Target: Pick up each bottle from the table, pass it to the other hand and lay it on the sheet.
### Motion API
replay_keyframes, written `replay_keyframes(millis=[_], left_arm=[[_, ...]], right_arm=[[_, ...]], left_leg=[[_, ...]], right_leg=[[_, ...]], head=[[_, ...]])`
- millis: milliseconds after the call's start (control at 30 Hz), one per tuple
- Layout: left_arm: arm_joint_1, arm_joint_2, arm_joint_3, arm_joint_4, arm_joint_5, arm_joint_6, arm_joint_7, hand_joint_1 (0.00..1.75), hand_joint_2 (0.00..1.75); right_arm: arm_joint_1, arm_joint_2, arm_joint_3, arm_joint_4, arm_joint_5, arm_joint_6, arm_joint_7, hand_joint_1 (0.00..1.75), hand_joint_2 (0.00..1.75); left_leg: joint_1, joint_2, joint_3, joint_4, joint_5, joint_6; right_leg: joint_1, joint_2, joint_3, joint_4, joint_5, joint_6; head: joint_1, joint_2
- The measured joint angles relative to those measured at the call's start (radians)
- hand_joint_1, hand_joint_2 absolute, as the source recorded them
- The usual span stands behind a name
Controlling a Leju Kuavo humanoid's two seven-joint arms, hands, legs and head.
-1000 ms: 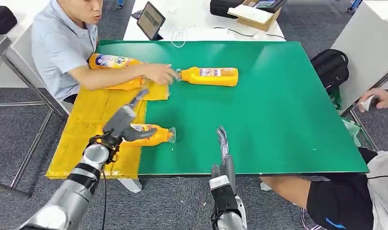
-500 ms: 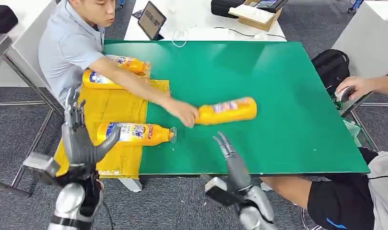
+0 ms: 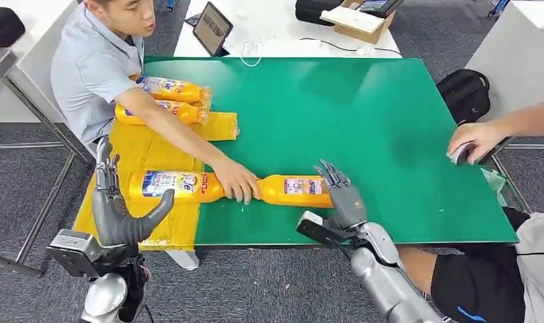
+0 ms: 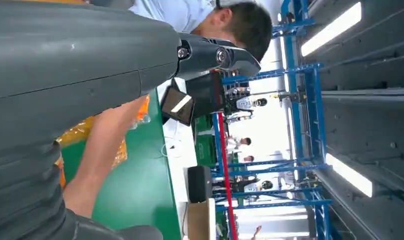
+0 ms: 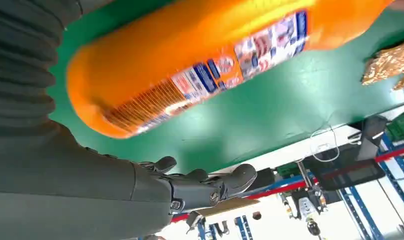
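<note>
Right hand, fingers spread and holding nothing, hovers at the base end of the bottle lying on the green desk, long axis running left-right, neck under a person's hand. Left hand is open too, beside the yellow sheet, farther from that bottle.

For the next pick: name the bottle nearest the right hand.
The bottle on bare green table, beside the right hand; the other three lie on the yellow sheet.
</note>
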Motion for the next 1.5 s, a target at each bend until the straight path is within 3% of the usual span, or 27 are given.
replay_keyframes(millis=[200,433,800,1067,1100,1133,1167,1500], left_arm=[[-0.022,-0.006,-0.01,0.027,0.011,-0.014,0.005,0.0,1.75],[-0.031,-0.006,-0.017,0.052,0.027,-0.036,0.027,0.0,1.75],[-0.031,-0.006,-0.016,0.067,0.008,-0.034,0.03,0.0,1.75],[-0.027,-0.006,-0.016,0.067,0.0,-0.036,0.034,0.0,1.75],[-0.026,-0.006,-0.016,0.067,0.0,-0.037,0.036,0.0,1.75],[-0.026,-0.006,-0.016,0.067,0.0,-0.04,0.039,0.0,1.75],[-0.026,-0.006,-0.016,0.067,0.002,-0.046,0.042,0.0,1.75],[-0.022,-0.006,-0.015,0.077,0.045,-0.094,0.058,0.0,1.75]], right_arm=[[-0.115,0.027,0.03,0.128,0.028,0.016,0.047,0.0,1.75],[-0.24,0.049,0.053,0.287,0.023,0.135,0.143,0.0,1.75],[-0.312,0.049,0.085,0.408,0.059,0.272,0.278,0.0,1.75],[-0.337,0.047,0.108,0.438,0.076,0.29,0.338,0.02,1.75],[-0.341,0.047,0.113,0.441,0.081,0.297,0.352,0.61,1.75],[-0.347,0.047,0.116,0.446,0.089,0.308,0.367,1.48,1.75],[-0.353,0.047,0.121,0.451,0.096,0.323,0.383,1.66,1.75],[-0.379,0.044,0.13,0.472,0.069,0.401,0.394,1.75,1.75]], left_leg=[[0.0,0.0,0.0,0.0,0.0,0.0],[0.0,0.0,0.0,0.0,0.001,0.0],[0.0,0.0,0.001,0.0,0.0,0.001],[0.0,-0.001,0.001,0.0,0.0,0.001],[0.0,-0.001,0.002,0.0,0.0,0.001],[0.0,-0.001,0.002,0.0,0.0,0.001],[0.0,-0.001,0.002,0.0,0.0,0.001],[0.0,-0.001,0.005,0.0,0.0,0.001]], right_leg=[[0.0,0.0,0.0,0.0,0.0,0.0],[0.0,0.0,0.0,0.0,0.0,0.0],[0.0,0.0,0.0,0.0,0.0,0.0],[0.0,-0.001,0.002,0.0,0.0,0.0],[0.0,-0.001,0.002,0.0,0.0,0.0],[0.0,-0.001,0.002,0.0,0.0,0.0],[0.0,-0.001,0.002,0.0,0.0,0.0],[0.0,-0.001,0.004,0.0,0.0,0.0]], head=[[0.0,0.0],[0.0,0.0],[0.0,0.0],[0.0,0.0],[0.0,0.0],[0.0,0.0],[0.0,0.0],[0.0,0.0]])
